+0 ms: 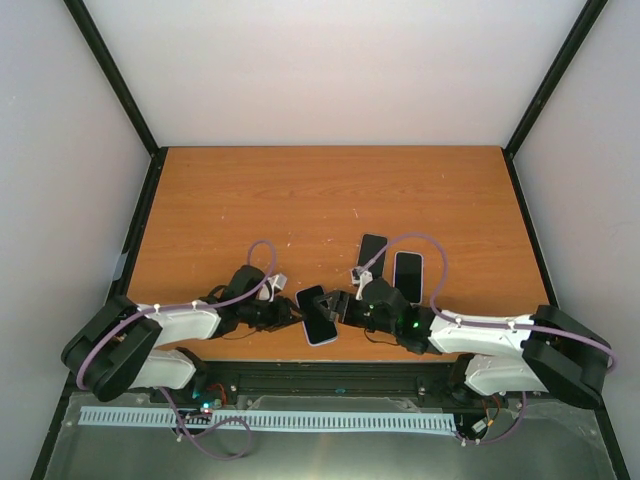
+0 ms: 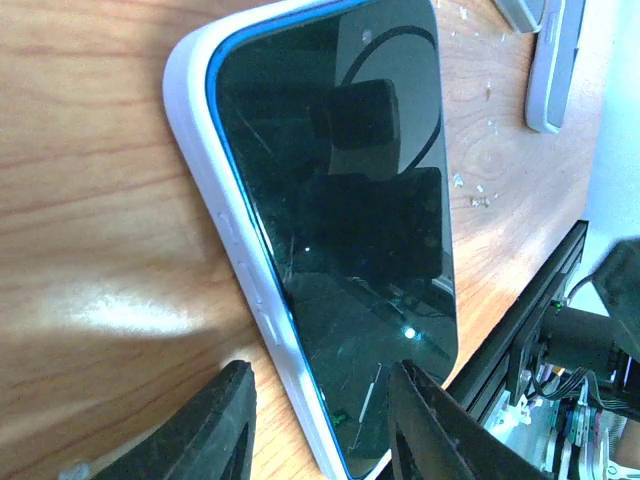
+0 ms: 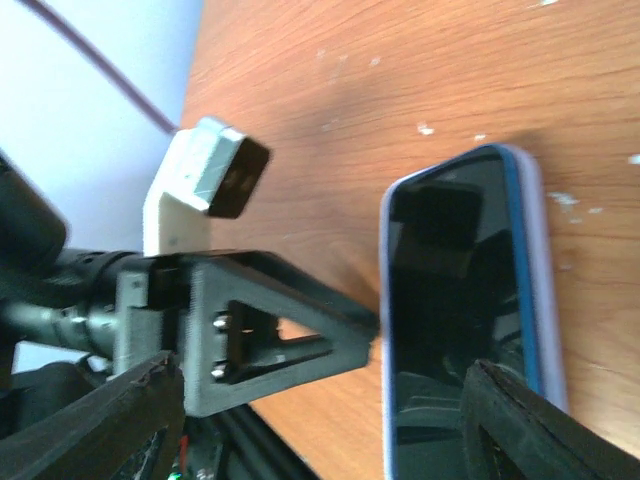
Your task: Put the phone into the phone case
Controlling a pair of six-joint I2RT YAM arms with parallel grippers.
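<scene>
Now one phone (image 2: 340,220) (blue-rimmed) in one case (image 2: 190,130), two end effectors (image 1: 292,314) (image 1: 346,309).

Orange-brown wood-grain surface (image 1: 300,190), scuffed, with white specks just beyond the right pincer (image 1: 343,307). Two spares lie flat past that pincer, side by side with a thin gap between them. One is a slim black rectangular slab (image 1: 372,252), straight beyond the pincer. The other is a black-faced rectangular slab with a pale rim (image 1: 407,275), off to the pincer's right. Plain white walls (image 1: 330,70) and black corner posts (image 1: 110,70) stand well beyond both pincers. A white slotted plastic strip (image 1: 270,420) runs crosswise on their near side.
</scene>
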